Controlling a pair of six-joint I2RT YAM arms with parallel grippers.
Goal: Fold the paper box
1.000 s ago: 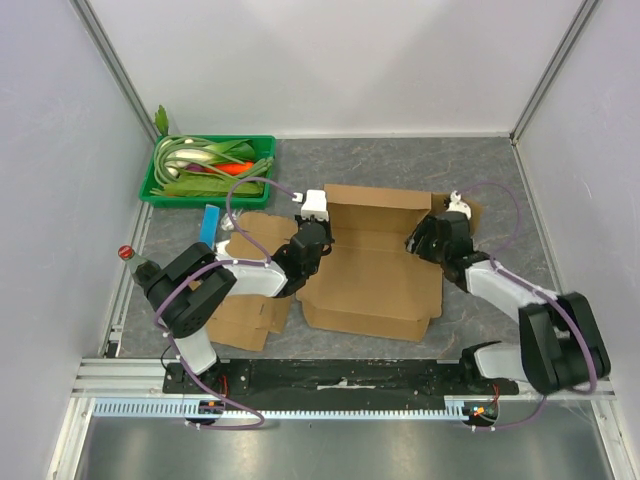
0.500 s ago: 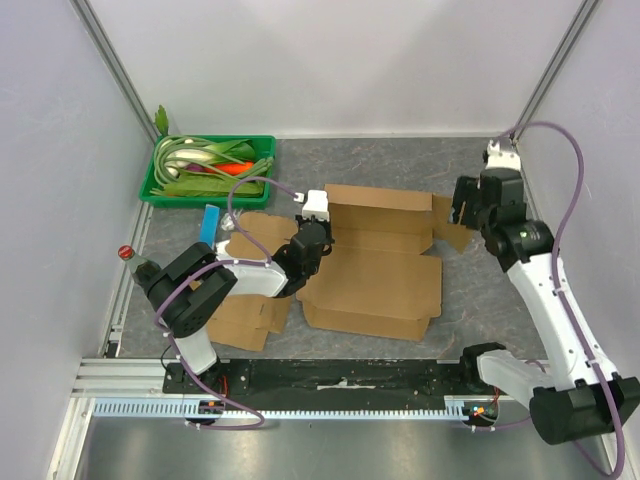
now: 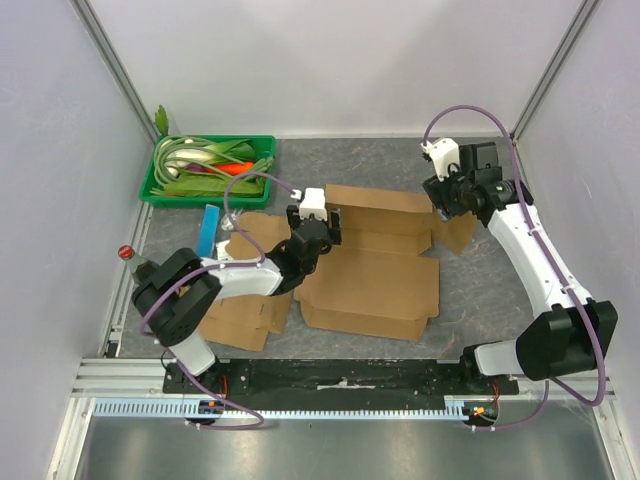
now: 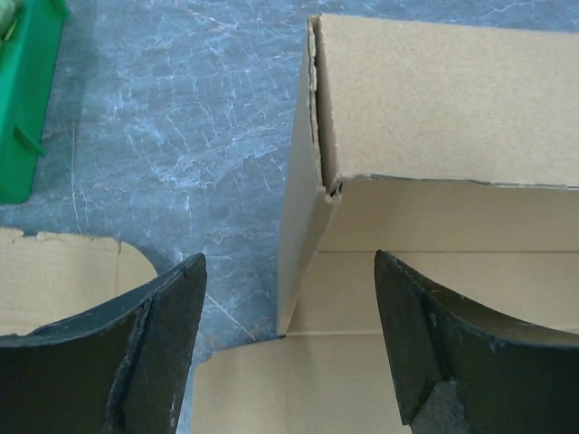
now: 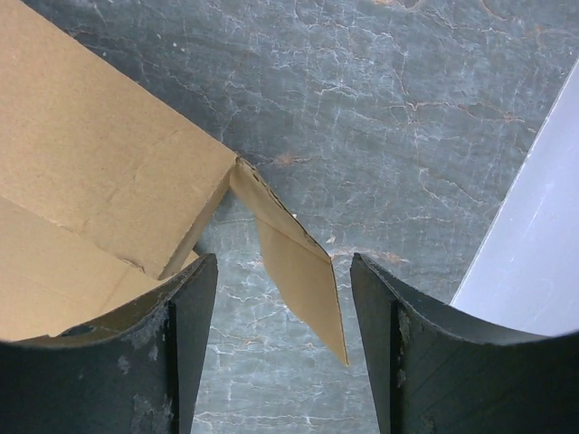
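The shallow brown cardboard box (image 3: 372, 275), lengthwise left to right, is being flanked at its rear corners by the left tool (image 4: 288, 262) and right tool (image 5: 282, 262), both held wide, empty.

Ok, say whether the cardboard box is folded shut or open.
Open: the cardboard box shows its inside; the back wall stands, a corner flap sticks out.

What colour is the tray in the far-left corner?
The tray is green; the top view shows it best.
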